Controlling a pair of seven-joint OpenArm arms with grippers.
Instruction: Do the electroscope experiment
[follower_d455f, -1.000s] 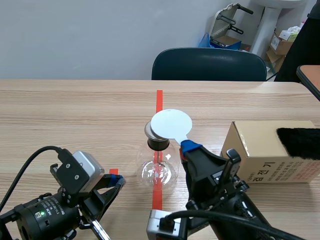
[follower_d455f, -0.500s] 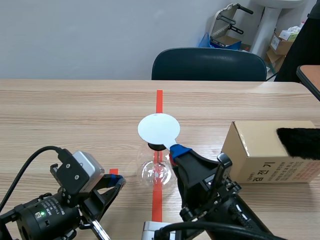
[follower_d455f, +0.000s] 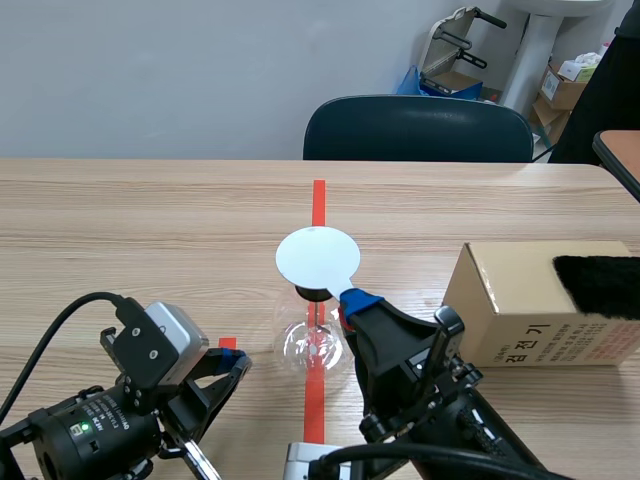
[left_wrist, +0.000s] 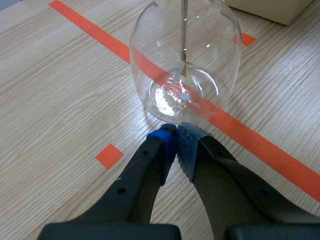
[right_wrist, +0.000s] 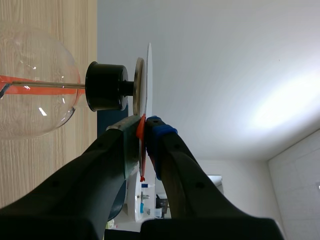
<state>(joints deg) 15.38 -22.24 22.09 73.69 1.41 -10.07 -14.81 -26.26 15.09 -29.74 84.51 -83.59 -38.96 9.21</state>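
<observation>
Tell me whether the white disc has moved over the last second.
Yes. The white disc, gripped by the right gripper, went toward the picture's left against the glass flask and now sits over its black stopper.

Count: one clear round glass flask (follower_d455f: 315, 340) with black stopper; one white round disc (follower_d455f: 317, 257); one brown cardboard box (follower_d455f: 520, 310); one black fur piece (follower_d455f: 600, 285); one dark-blue chair (follower_d455f: 418, 128).

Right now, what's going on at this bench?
The right arm's fingers are shut on the handle of a white disc, holding it flat over the metal cap of the glass flask. Whether disc and cap touch is unclear. The left fingers are shut on nothing, low by the flask's base. A black fuzzy cloth lies on the cardboard box nearby.
</observation>
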